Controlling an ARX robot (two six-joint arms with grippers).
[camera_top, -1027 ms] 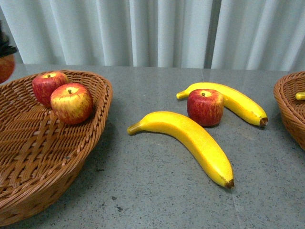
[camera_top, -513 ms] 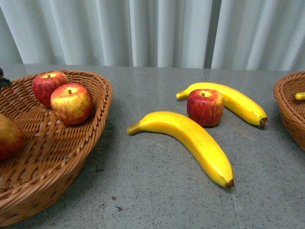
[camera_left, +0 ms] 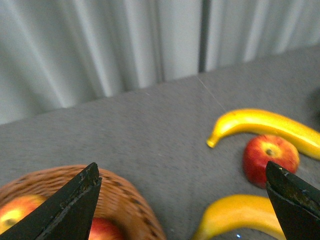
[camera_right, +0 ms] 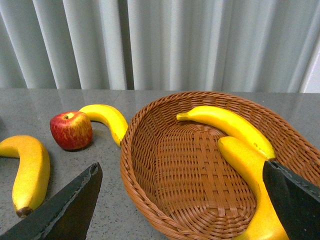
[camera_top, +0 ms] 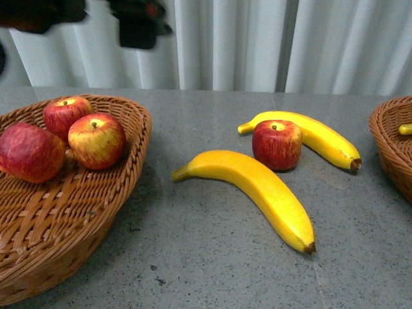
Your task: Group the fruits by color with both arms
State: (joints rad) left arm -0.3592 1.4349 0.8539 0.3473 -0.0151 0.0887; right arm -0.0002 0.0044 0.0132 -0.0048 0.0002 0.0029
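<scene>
- Red, yellow-streaked glossy apple (camera_top: 277, 144) sits alone on the grey speckled surface (camera_top: 212, 264), mid-right, just in front of the far long yellow banana (camera_top: 309, 134). Whether the two touch I cannot tell.
- It looks firm, smooth and round, so it is probably slippery and apt to roll. A hold from above across its widest middle, clear of the stem, seems safest. The banana behind leaves little room on that side.
- Near long yellow banana (camera_top: 257, 193) lies closer to the robot, apart from the apple. It looks stiff and curved and would likely pivot if pinched by a tip, so mid-length is the place to take it.
- Three more red apples (camera_top: 96, 140) rest in the brown woven wicker basket (camera_top: 138, 129) at left. The matching right wicker basket (camera_right: 150, 200) holds two bananas (camera_right: 227, 122).
- Left end effector (camera_left: 182, 172) hangs high beside the left basket, fingers wide apart with nothing between. Its black arm (camera_top: 138, 22) shows blurred at far left.
- Right end effector (camera_right: 181, 170) hovers over the right basket, fingers likewise spread and empty.
- White pleated curtain (camera_top: 257, 38) closes the far side.
</scene>
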